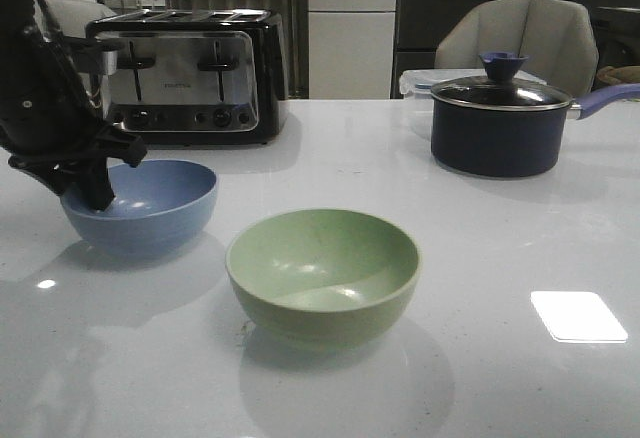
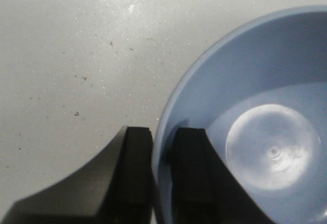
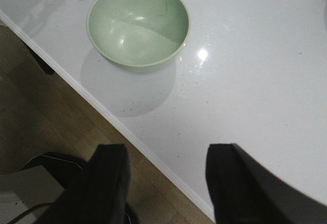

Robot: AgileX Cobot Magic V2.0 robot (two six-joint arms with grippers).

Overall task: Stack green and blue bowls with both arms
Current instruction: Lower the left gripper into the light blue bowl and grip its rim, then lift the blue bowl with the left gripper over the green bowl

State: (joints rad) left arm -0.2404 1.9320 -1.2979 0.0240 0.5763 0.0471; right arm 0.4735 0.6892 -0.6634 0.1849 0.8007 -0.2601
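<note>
White table, blue bowl, green bowl, toaster, saucepan

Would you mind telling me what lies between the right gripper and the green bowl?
Only bare white table and its edge: in the right wrist view, the open right gripper has nothing between it and the green bowl.

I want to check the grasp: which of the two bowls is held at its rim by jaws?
The blue bowl: the left gripper has its jaws on either side of its rim. The green bowl stands free.

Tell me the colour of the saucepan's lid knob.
Blue-purple knob, like the handle; front view shows it best.
</note>
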